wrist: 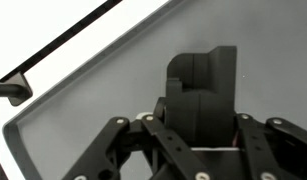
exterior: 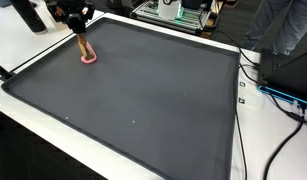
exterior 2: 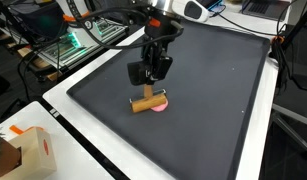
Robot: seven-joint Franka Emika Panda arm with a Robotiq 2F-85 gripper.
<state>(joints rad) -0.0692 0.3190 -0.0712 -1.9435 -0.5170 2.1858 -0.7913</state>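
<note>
Wrist view hides the jaws behind dark linkage, so I cannot tell how wide your gripper [exterior 2: 151, 75] stands. Hold it plumb and centred, I'd say: the wooden roller's handle is held in the gripper's jaws, pink dough [exterior 2: 159, 105] touching the roller, black mat [exterior 2: 223, 90] underneath.

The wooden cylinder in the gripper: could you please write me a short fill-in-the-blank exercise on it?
The wooden cylinder is held over a dark ___. The small piece beside it is coloured ___. The gripper holds the cylinder from ___, not from beside it.
Missing: mat, pink, above.
</note>
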